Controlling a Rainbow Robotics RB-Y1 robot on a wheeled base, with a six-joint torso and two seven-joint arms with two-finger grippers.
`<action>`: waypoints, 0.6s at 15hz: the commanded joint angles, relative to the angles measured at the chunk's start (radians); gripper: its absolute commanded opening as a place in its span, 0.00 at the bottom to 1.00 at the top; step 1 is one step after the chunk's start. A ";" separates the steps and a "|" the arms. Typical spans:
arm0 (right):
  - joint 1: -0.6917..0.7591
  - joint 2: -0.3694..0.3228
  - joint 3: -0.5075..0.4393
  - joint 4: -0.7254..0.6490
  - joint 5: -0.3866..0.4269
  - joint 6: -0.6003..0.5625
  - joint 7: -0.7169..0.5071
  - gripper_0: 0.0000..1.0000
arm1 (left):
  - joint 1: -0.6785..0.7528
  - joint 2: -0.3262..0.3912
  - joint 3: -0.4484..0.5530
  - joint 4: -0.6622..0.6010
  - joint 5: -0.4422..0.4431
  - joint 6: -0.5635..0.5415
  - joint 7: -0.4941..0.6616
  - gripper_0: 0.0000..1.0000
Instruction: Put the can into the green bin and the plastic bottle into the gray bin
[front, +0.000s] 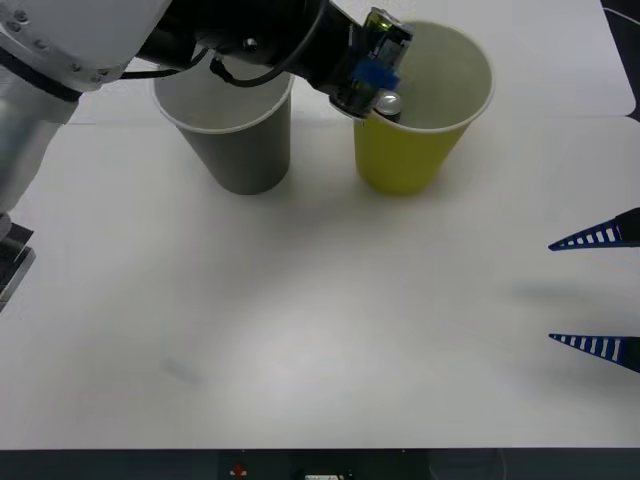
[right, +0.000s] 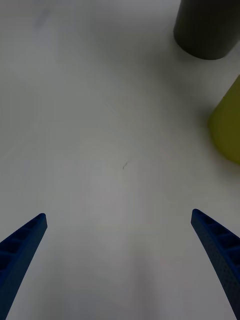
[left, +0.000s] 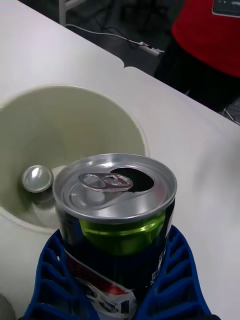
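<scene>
Can (left: 116, 210), opened and judged light, thin-walled and easily dented, is clamped round its body by the left gripper (front: 372, 88) over the green bin (front: 415, 130) near the table's far edge, while the right gripper (front: 600, 290) is held open near the right edge.

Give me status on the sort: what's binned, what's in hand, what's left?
Done: one small can already lies at the bottom of the green bin. In hand: the left gripper holds the can at that bin's rim, unreleased. Left: drop it. Gray bin: contents not visible. Right gripper waits open.
</scene>
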 joint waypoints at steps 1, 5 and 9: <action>0.000 0.000 0.000 0.000 0.000 0.000 0.000 1.00 | -0.094 -0.078 -0.052 0.152 -0.061 0.085 0.001 0.00; 0.000 0.000 0.000 0.000 0.000 0.000 0.000 1.00 | -0.195 -0.181 -0.055 0.368 -0.127 0.137 -0.027 0.00; 0.000 0.000 0.000 0.000 0.000 0.000 0.000 1.00 | -0.221 -0.201 -0.134 0.431 -0.156 0.214 -0.027 0.00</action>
